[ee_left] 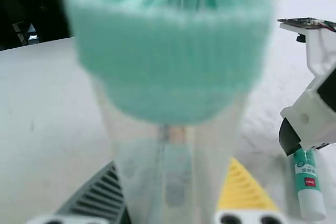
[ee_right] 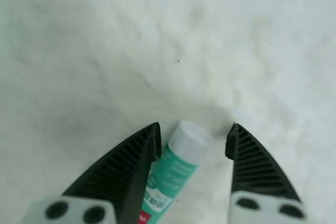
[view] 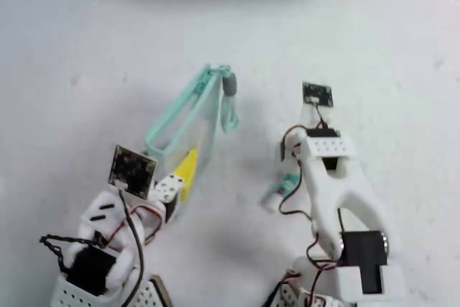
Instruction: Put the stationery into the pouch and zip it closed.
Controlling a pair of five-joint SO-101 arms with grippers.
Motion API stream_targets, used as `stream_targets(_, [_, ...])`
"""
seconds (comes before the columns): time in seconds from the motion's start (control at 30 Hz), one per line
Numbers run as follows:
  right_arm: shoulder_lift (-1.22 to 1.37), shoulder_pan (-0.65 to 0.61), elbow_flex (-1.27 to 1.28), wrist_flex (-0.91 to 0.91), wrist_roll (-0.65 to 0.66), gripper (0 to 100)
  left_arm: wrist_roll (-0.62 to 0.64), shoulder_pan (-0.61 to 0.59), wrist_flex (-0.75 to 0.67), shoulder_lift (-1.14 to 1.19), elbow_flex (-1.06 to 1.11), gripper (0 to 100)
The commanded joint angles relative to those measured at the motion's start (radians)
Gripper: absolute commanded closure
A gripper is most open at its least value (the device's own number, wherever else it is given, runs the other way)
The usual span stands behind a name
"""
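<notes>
Glue stick (view: pixel 285 189) right of pouch (view: pixel 194 116)

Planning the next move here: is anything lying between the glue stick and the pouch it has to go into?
Nothing visible does. The glue stick lies between the fingers of the open right gripper, and only bare table separates it from the pouch.

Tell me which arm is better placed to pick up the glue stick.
Right. The right gripper, open, straddles the glue stick; the left gripper is shut on the pouch.
</notes>
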Motion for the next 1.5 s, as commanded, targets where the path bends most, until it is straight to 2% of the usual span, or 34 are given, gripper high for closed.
stream_targets(0.0, [0.013, -0.005, -0.035, -0.002, 0.0, 83.7, -0.009, 0.012, -0.008, -0.004, -0.018, 85])
stream_targets(0.17, [0.018, -0.007, -0.035, -0.004, 0.008, 98.6, -0.009, 0.012, -0.008, -0.004, -0.018, 85])
stream_targets(0.3, [0.018, -0.018, -0.035, -0.002, 0.058, 98.2, -0.011, 0.012, -0.008, -0.004, -0.018, 85])
stream_targets(0.73, [0.002, -0.007, -0.035, -0.001, 0.063, 98.1, 0.015, 0.013, -0.005, -0.004, -0.02, 85])
stream_targets(1.2, [-0.455, -0.016, -0.034, 0.114, 0.066, 98.1, 0.035, 0.013, -0.006, -0.004, -0.02, 85])
stream_targets(1.27, [-0.536, -0.036, -0.041, 0.108, 0.112, 98.1, 0.035, 0.013, -0.006, -0.004, -0.02, 85])
stream_targets(1.4, [-0.714, -0.11, -0.081, 0.111, 0.33, 98.1, 0.035, 0.018, -0.005, -0.004, -0.02, 85])
stream_targets(1.47, [-0.812, -0.145, -0.104, 0.11, 0.39, 98.1, 0.035, 0.019, -0.003, -0.004, -0.02, 85])
